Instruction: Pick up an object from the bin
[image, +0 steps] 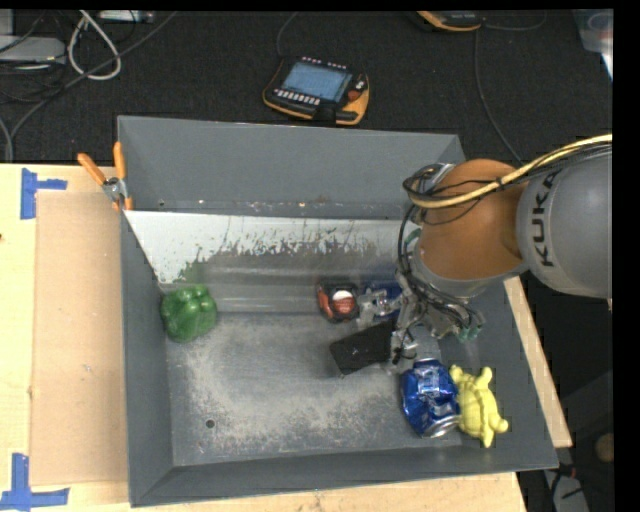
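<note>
You are watching the hand (408, 338) hovering at the right end of a flat, matte black slab (358, 353) in the right half of the grey metal bin (250, 400). You cannot tell whether it is apart or together. A crumpled, shiny blue can (428, 398) and a knobbly yellow toy (478, 405) are lying just nearer, and a bumpy green pepper (188, 312) is sitting well apart on the left.

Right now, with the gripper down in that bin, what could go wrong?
The gripper sits at the right end of the flat black rectangular block, so it might push it away rather than lift it. The crushed blue metal can and yellow toy figure lie close by and could get knocked.
</note>
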